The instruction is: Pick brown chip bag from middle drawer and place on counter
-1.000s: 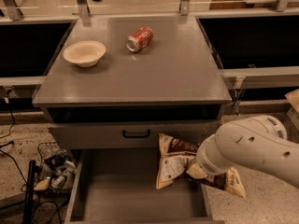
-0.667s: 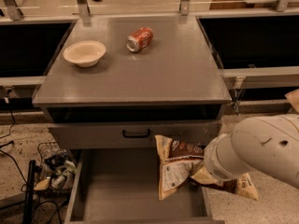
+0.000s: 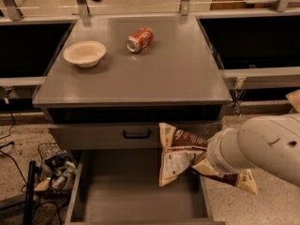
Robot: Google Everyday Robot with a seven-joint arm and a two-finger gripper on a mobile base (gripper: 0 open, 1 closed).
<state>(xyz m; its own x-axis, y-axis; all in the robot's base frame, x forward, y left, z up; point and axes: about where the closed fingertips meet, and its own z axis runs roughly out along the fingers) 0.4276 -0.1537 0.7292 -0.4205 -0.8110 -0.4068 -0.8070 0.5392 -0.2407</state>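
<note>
The brown chip bag [image 3: 179, 150], dark brown with tan edges and a white label panel, hangs in the air over the right side of the open middle drawer [image 3: 126, 193]. My gripper [image 3: 200, 162] is shut on the bag's middle. It is mostly hidden behind my white arm [image 3: 262, 146], which comes in from the right. The bag's top edge is level with the drawer front above. The grey counter [image 3: 164, 74] lies above and behind the bag.
On the counter stand a cream bowl [image 3: 84, 53] at the back left and an orange-red soda can [image 3: 140, 39] lying on its side. A closed drawer front with a black handle [image 3: 137, 135] sits above the open drawer. A wire basket of clutter [image 3: 56, 170] and cables are on the floor at left.
The bag has risen a little out of the drawer with my gripper and shifted slightly right. The counter items have not moved.
</note>
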